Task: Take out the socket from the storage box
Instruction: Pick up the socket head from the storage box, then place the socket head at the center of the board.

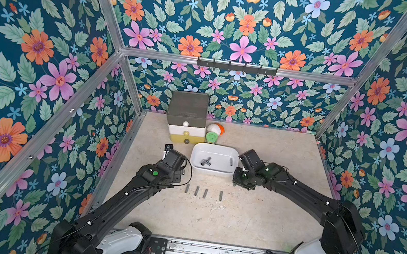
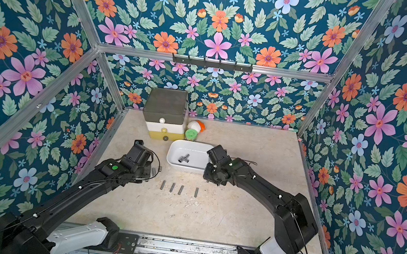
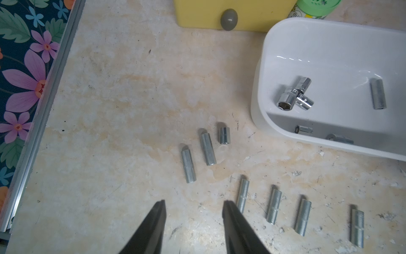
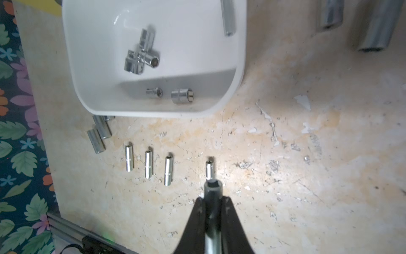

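Right wrist view: one socket clamped outside the box

1. Right pincer [image 4: 212, 201]: narrow, clamped on a silver socket [image 4: 212, 190] with its open hex end pointing outward, over the bare bench [image 1: 251, 220]. The socket is held clear of the bench. In both top views this pincer sits just off the near right corner of the storage box [image 1: 211, 171] [image 2: 186, 167], outside its wall.

2. Left pincer [image 3: 194, 205]: fingers [image 3: 151, 226] parted, holding nothing, over the bench to the left of the box.

3. Storage box: white tub, mid-bench, just near the drawer tower [image 1: 188, 114]. Contents:
- cluster of sockets [image 3: 294, 96], shiny, lying across one another, left of centre
- long socket [image 3: 377, 93], alone, toward the right end
- two short sockets [image 3: 304, 129], against the near wall

4. Bench, near side of the box:
- row of four sockets [image 1: 196, 190], lying side by side, apart from each other
- three sockets [image 3: 207, 149], just off the box's near left corner

5. Far side of the box:
- green-lidded jar [image 1: 212, 137], beside the tower
- white and orange item [image 1: 215, 128], behind the jar; kind unclear
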Controlling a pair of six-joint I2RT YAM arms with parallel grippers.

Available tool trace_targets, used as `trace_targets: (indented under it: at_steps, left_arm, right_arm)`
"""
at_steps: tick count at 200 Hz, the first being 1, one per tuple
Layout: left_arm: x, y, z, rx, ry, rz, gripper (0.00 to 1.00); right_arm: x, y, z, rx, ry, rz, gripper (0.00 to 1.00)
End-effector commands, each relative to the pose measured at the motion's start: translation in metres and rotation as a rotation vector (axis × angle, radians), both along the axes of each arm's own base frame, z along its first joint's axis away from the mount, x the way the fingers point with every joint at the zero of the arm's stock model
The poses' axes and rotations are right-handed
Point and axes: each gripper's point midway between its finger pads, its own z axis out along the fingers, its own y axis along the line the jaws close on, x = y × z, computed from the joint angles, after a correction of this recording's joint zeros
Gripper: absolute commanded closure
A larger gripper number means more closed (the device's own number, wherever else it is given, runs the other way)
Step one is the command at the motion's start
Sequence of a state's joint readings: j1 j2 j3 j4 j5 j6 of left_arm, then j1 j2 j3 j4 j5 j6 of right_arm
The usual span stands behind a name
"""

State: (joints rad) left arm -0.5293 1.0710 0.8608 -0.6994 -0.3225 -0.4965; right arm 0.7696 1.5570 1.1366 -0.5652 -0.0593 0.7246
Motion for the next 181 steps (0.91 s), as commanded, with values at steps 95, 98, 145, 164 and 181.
trace_targets:
  at_steps: [95, 98, 145, 164, 181]
  left_arm:
    - [0.003, 0.001, 0.002, 0.008, -0.011, 0.006, 0.51]
    - [0.003, 0.001, 0.002, 0.009, -0.011, 0.007, 0.51]
    - [0.003, 0.0, 0.0, 0.01, -0.005, 0.003, 0.51]
    - [0.004, 0.0, -0.001, 0.011, -0.001, 0.002, 0.51]
    - [0.003, 0.0, -0.002, 0.01, 0.001, 0.001, 0.51]
  right_arm:
    - [-0.027, 0.037, -0.089, -0.075, 0.054, 0.001, 0.94]
    - [-0.026, 0.037, -0.09, -0.079, 0.053, 0.0, 0.94]
    - [-0.024, 0.029, -0.096, -0.129, 0.043, -0.021, 0.93]
    - [-0.025, 0.025, -0.098, -0.145, 0.042, -0.026, 0.92]
    - [-0.026, 0.025, -0.101, -0.143, 0.048, -0.022, 0.91]
